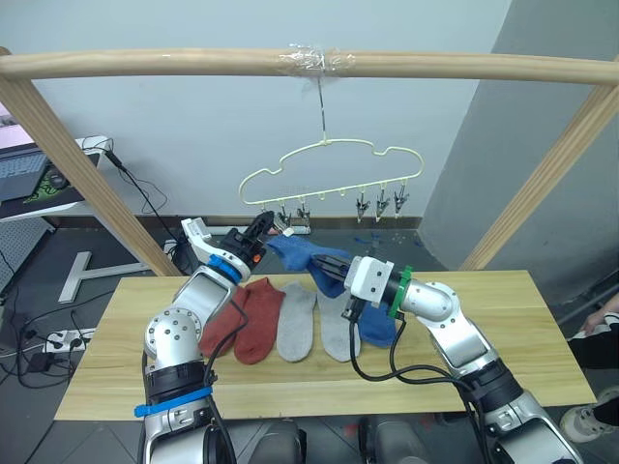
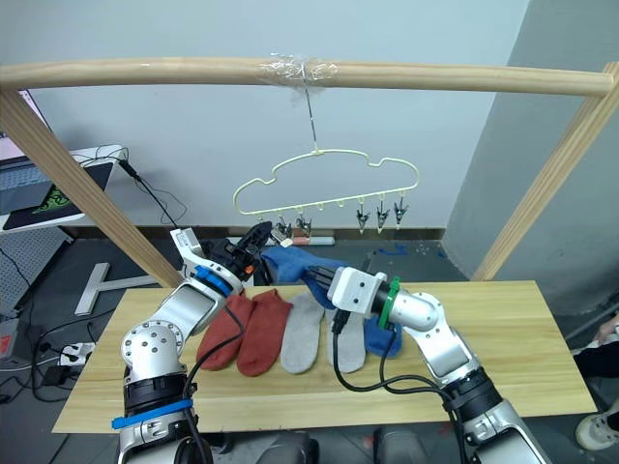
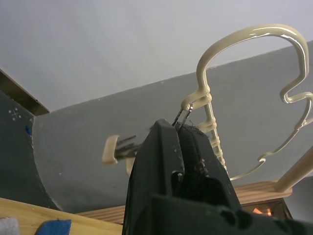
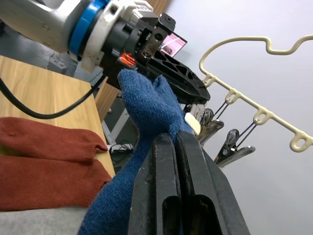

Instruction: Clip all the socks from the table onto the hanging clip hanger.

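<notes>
Just under the clip hanger (image 1: 329, 174), the right gripper (image 1: 327, 269) has its jaws clenched on a blue sock (image 1: 305, 255), while the left gripper (image 1: 263, 228), jaws pressed together, pinches the hanger's leftmost clip (image 3: 182, 117).

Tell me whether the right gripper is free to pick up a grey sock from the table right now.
No: the right gripper is shut on a blue sock, raised toward the clip hanger. The grey socks lie uncovered just below it.
</notes>
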